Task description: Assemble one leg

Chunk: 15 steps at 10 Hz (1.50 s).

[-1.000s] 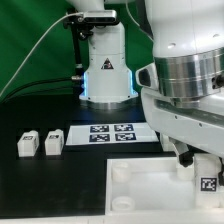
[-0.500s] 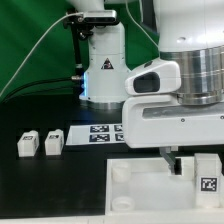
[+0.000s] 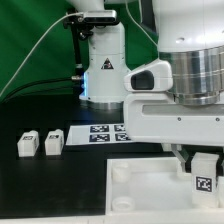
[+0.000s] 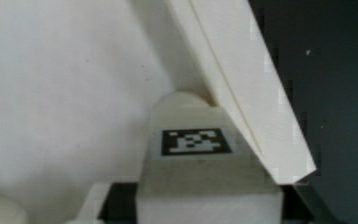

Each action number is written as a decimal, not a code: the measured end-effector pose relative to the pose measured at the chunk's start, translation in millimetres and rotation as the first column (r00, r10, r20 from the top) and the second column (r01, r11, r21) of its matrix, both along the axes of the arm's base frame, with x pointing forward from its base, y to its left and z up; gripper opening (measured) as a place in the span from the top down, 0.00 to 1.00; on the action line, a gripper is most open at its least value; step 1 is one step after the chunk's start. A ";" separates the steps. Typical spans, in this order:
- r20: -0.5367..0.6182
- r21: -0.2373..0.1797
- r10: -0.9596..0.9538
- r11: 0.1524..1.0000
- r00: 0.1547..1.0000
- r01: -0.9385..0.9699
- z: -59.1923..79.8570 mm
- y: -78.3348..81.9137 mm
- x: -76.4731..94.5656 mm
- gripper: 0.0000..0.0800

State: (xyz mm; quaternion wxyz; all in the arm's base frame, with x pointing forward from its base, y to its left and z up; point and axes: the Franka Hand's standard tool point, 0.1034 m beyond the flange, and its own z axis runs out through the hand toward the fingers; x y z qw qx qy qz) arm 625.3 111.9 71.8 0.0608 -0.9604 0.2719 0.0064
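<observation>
One leg [image 3: 203, 176] clamped in gripper [image 3: 190, 160], low at 4 o'clock over white tabletop [image 3: 140, 190]. Two more legs [image 3: 38, 143] at 9 o'clock, beside marker board [image 3: 108, 134].

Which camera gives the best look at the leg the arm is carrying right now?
The wrist view: the small white plastic leg with its square black-and-white tag fills the frame centre, tag sharp, against the large white square tabletop. The exterior view shows the leg only small at the tool, though in plain view below the hand.
</observation>
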 end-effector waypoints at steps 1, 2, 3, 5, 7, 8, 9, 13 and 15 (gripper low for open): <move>-0.014 0.002 -0.111 0.994 0.994 0.111 0.0 0.0 0.0 0.63; -0.021 0.002 -0.167 0.986 0.986 0.167 0.0 0.2 0.1 0.63; -0.069 -0.001 -0.388 0.921 0.919 0.389 0.1 1.6 1.2 0.63; -0.167 -0.019 -0.719 0.687 0.675 0.727 -0.5 0.8 3.9 0.63; -0.179 0.000 -0.859 0.488 0.480 0.873 -0.7 2.2 1.8 0.63; -0.189 -0.013 -0.903 0.395 0.386 0.919 -0.3 3.9 2.0 0.63; -0.195 -0.027 -0.934 0.311 0.300 0.950 0.1 3.8 2.4 0.63; -0.193 -0.056 -0.966 0.189 0.175 0.980 -0.2 2.8 1.7 0.63; -0.193 -0.057 -0.965 0.189 0.175 0.980 -0.6 3.3 1.4 0.33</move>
